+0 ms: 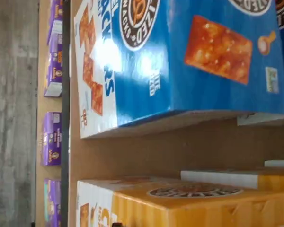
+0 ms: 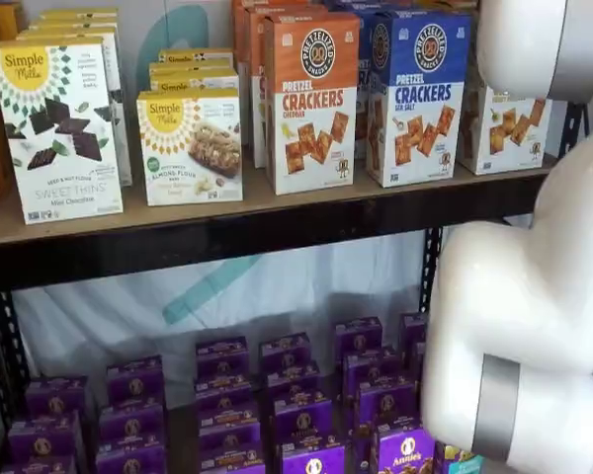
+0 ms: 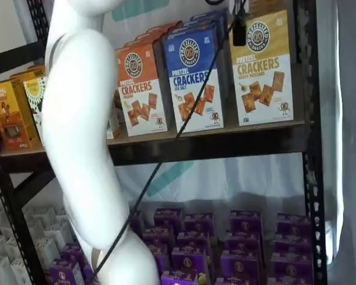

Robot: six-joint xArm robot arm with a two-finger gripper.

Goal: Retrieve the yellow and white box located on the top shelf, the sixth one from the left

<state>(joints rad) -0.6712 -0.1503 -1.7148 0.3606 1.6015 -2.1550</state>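
Note:
The yellow and white box (image 3: pixel 262 71) stands at the right end of the top shelf (image 3: pixel 213 143), mustard band on top and crackers pictured on its white lower half. In a shelf view the white arm hides its upper part, so only the lower half (image 2: pixel 504 130) shows, on the shelf (image 2: pixel 227 235). In the wrist view it (image 1: pixel 194 205) lies close, beside the blue carton. Of my gripper (image 3: pixel 239 28) only a black finger piece shows, hanging from the view's top edge with a cable, in front of the box's upper left corner. No gap between fingers can be seen.
A blue-topped crackers carton (image 2: pixel 420 94) and an orange-topped one (image 2: pixel 311 99) stand left of the yellow box, with Simple Mills boxes (image 2: pixel 188 143) further left. Purple boxes (image 2: pixel 306 415) fill the lower level. The white arm (image 2: pixel 534 296) crosses both shelf views. A black upright (image 3: pixel 308 119) stands just right of the box.

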